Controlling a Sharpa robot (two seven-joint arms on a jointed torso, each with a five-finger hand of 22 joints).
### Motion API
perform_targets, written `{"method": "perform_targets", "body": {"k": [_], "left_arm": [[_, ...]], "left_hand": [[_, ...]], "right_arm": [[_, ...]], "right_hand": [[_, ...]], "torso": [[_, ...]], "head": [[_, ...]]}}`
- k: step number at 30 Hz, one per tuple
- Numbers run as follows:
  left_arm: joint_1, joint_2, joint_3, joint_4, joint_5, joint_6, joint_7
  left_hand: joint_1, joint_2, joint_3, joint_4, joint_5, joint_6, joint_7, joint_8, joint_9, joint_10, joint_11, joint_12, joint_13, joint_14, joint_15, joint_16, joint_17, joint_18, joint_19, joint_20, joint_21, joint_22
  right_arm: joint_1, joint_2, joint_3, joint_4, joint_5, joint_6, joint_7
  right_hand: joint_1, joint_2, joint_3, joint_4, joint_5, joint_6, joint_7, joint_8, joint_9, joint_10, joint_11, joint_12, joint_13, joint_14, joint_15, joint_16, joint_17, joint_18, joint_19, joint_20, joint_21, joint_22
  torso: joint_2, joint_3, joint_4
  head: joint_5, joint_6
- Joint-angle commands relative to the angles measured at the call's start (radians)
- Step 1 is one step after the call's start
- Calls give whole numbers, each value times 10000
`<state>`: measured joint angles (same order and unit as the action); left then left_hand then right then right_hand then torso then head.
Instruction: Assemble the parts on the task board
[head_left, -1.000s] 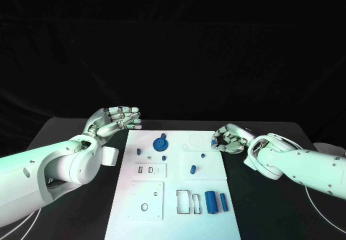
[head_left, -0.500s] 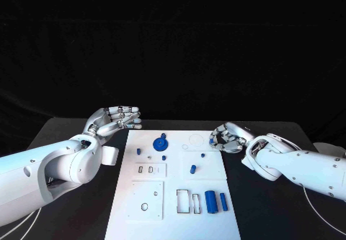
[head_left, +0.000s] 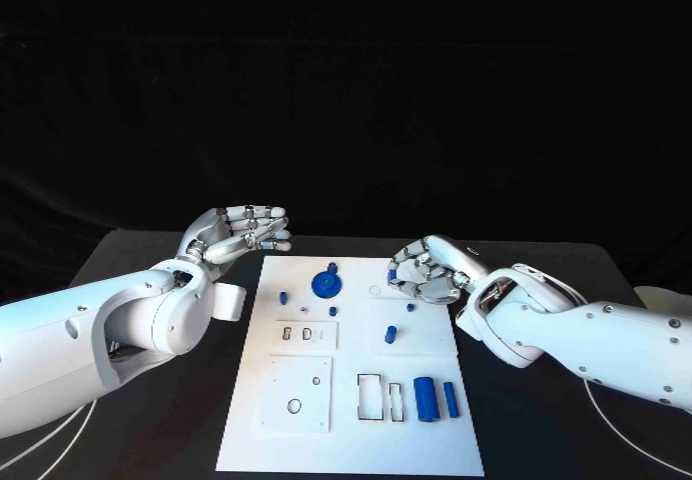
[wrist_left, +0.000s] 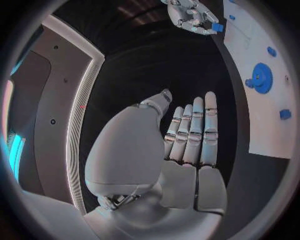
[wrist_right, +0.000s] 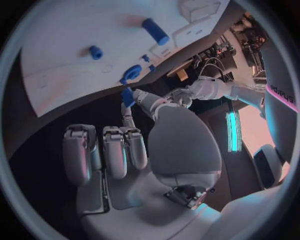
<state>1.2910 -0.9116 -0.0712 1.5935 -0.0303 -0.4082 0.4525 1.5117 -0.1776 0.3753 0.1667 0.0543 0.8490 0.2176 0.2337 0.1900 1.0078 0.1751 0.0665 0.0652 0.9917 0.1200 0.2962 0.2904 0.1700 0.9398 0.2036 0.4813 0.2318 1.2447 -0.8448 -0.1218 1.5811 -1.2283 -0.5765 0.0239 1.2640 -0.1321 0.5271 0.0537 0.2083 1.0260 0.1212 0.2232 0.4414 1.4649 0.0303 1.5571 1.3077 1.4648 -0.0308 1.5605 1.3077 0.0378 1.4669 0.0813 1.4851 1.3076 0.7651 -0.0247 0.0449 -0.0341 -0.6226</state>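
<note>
The white task board (head_left: 433, 440) lies in the middle of the black table. A blue gear (head_left: 327, 285) stands on its far part, with small blue pieces (head_left: 389, 335) nearby and two blue cylinders (head_left: 426, 398) by the rectangular slots at its near right. My right hand (head_left: 423, 270) hovers over the board's far right edge and pinches a small blue piece (wrist_right: 127, 96) between thumb and a finger. My left hand (head_left: 242, 232) is raised off the board's far left corner. It holds nothing, and its fingers (wrist_left: 190, 135) are stretched out side by side.
The black table (head_left: 159, 400) runs on both sides of the board. White cables (head_left: 43, 445) lie near the front corners. The board also has a round hole (head_left: 294, 406) at its near left and two small slots (head_left: 297, 332) midway.
My right hand has moved left with the small blue piece, from beside the board's right edge to over its far right part. The left hand has stayed put.
</note>
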Motion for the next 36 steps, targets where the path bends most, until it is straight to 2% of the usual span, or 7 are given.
{"method": "perform_targets", "body": {"k": [1, 6, 13, 16, 22, 24, 36], "left_arm": [[-1, 106, -5, -100, 22, 215, 39], [-7, 213, -14, -238, 50, 210, 41], [-9, 313, -19, -351, 65, 201, 35], [-9, 344, -20, -371, 69, 204, 33], [-9, 402, -21, -392, 72, 209, 27], [-8, 411, -21, -395, 72, 206, 26], [-7, 437, -20, -389, 73, 214, 22]], "left_hand": [[-93, 44, 15, -45, -32, 46, -20, -34, -4, 27, -33, 0, 0, -42, 18, -56, 13, 59, -66, 19, 34, 11], [-101, 49, 20, -44, -32, 55, -22, -30, -2, 38, -36, 4, 1, -39, 17, -56, 17, 61, -71, 20, 38, 13], [-109, 54, 25, -44, -33, 66, -24, -25, 0, 51, -39, 9, 3, -37, 16, -57, 21, 62, -76, 22, 42, 14], [-109, 54, 25, -44, -33, 66, -24, -25, 0, 51, -39, 9, 3, -37, 16, -57, 21, 62, -76, 22, 42, 14], [-109, 54, 25, -44, -33, 66, -24, -25, 0, 51, -39, 9, 3, -37, 16, -57, 21, 62, -76, 22, 42, 14], [-116, 56, 30, -45, -33, 77, -27, -21, 2, 65, -42, 14, 5, -37, 15, -59, 24, 63, -82, 23, 45, 16], [-116, 56, 30, -45, -33, 77, -27, -21, 2, 65, -42, 14, 5, -37, 15, -59, 24, 63, -82, 23, 45, 16]], "right_arm": [[-14, 419, -17, 236, -843, 87, -945], [-36, 1100, -50, 284, -1281, 353, -1398], [-180, 1904, -115, 21, -1827, 710, -1789], [-266, 2184, -146, -140, -2039, 834, -1884], [-472, 2593, -201, -411, -2365, 1078, -2041], [-542, 2697, -212, -484, -2451, 1135, -2080], [-794, 3047, -268, -771, -2810, 1447, -2234]], "right_hand": [[-67, 75, 13, 50, -61, 160, -184, 136, 231, 957, -54, -9, 2492, 1011, -82, 51, 2396, -124, 425, -98, 38, 1868], [-74, 82, 16, 54, -66, 151, -183, 134, 233, 952, -54, -17, 2484, 1009, -82, 49, 2385, -121, 417, -99, 27, 1858], [-86, 89, 18, 60, -69, 137, -180, 130, 233, 954, -52, -14, 2488, 1008, -82, 47, 2378, -121, 417, -100, 27, 1859], [-113, 88, 16, 72, -71, 115, -174, 124, 235, 947, -48, -24, 2478, 1006, -81, 45, 2370, -118, 409, -101, 16, 1850], [-187, 73, -5, 104, -116, 81, -163, 118, 243, 944, -39, -28, 2475, 1006, -75, 46, 2372, -119, 410, -101, 15, 1851], [-210, 65, -13, 112, -129, 72, -161, 118, 245, 938, -37, -38, 2466, 1007, -73, 46, 2375, -119, 411, -101, 16, 1853], [-230, 55, -20, 119, -137, 66, -159, 117, 248, 936, -34, -41, 2463, 1006, -72, 45, 2369, -116, 402, -101, 3, 1842]], "torso": [[-76, -16, -7], [-135, -48, 0], [-183, -98, 9], [-167, -91, 3], [-163, -95, 40], [-153, -74, 17], [-143, -60, 7]], "head": [[179, -111], [302, -213], [379, -318], [407, -310], [454, -360], [480, -356], [565, -443]]}}
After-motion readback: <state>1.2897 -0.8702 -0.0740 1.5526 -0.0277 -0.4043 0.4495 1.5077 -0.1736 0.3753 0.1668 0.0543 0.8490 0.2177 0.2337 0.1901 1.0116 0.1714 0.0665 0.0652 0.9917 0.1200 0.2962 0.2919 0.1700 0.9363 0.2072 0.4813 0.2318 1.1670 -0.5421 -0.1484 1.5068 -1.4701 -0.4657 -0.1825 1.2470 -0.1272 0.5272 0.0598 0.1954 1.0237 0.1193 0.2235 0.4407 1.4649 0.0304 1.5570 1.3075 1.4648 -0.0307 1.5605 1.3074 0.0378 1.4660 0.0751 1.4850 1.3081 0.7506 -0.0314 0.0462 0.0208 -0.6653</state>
